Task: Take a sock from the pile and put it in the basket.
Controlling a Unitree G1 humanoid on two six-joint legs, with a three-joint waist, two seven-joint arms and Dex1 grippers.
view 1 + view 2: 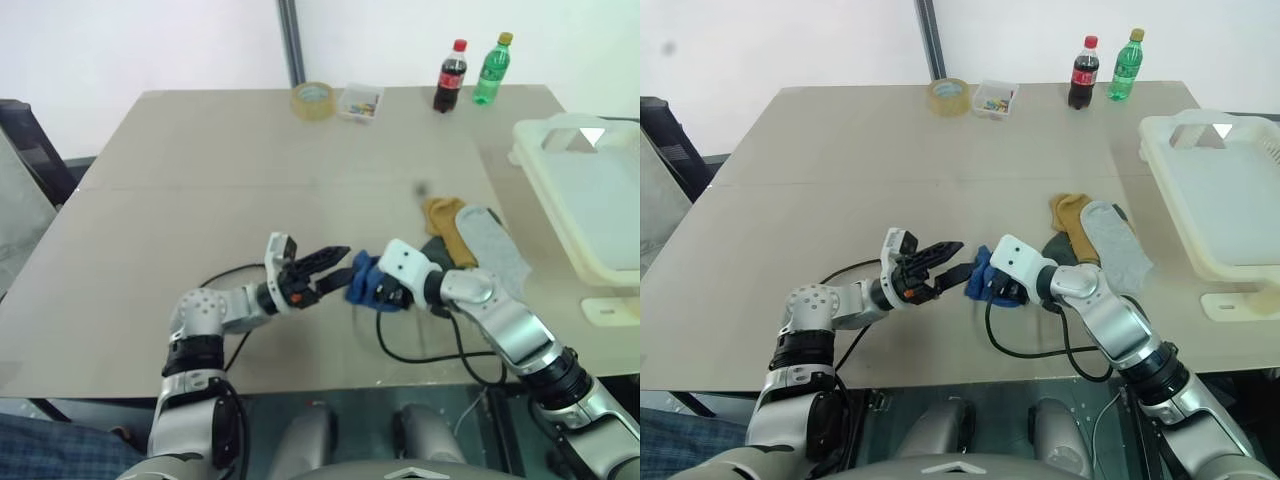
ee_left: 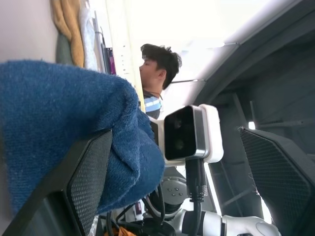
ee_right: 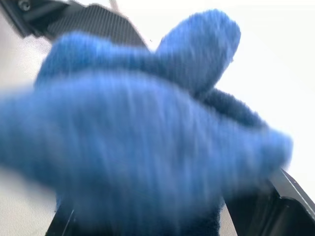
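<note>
My right gripper (image 1: 376, 292) is part open around the sock (image 1: 362, 280), a bunched royal-blue knit, at the table's front middle. My left gripper (image 1: 347, 262) stands open and points at it from the left. In the left wrist view the sock (image 2: 64, 108) lies against one finger pad (image 2: 83, 182), while the other finger stands well apart. The pile (image 1: 465, 240) lies just behind my right hand: a mustard-yellow sock, a light grey sock and a dark one. The basket (image 1: 548, 195), a cream-white tub, stands at the table's right edge.
A tape roll (image 1: 313, 100), a small clear box (image 1: 360, 102), a cola bottle (image 1: 450, 75) and a green bottle (image 1: 491, 70) stand along the far edge. Black cables (image 1: 400, 350) loop on the table near the front edge. A person (image 2: 157, 69) appears in the left wrist view.
</note>
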